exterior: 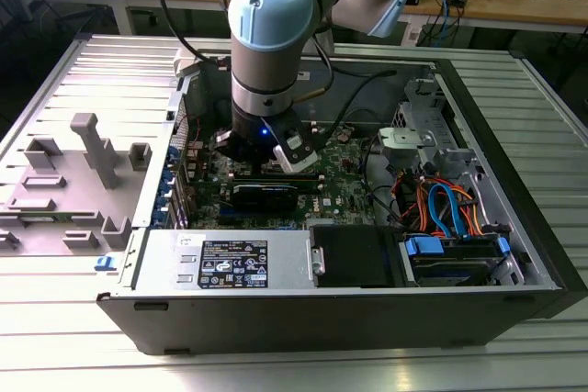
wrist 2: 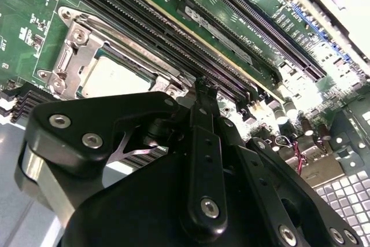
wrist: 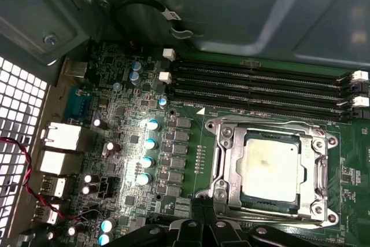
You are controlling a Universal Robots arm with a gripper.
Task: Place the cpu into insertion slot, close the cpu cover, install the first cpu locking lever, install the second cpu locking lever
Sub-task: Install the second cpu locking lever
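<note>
The cpu (wrist: pixel 269 165) lies flat in the insertion slot (wrist: pixel 215 160), silver top up; the second wrist view shows the same cpu (wrist 2: pixel 113 76). The cpu cover (wrist: pixel 315 169) is down over it, framing the chip, and thin lever rods run along the frame's edges. My gripper (wrist: pixel 199 203) hangs low over the board just beside one corner of the socket. Its fingers (wrist 2: pixel 202 93) are together in one narrow black bar, shut with nothing visible between them. In the exterior view the arm's wrist (exterior: pixel 266 89) stands inside the open computer case.
Long black memory slots (wrist: pixel 260 85) run beside the socket. Capacitors (wrist: pixel 147 143) and rear ports (wrist: pixel 60 137) stand on its other side. A power supply box (exterior: pixel 230 263) and drive cables (exterior: pixel 446 208) fill the case front. Grey fixtures (exterior: pixel 92 149) sit at the exterior view's left.
</note>
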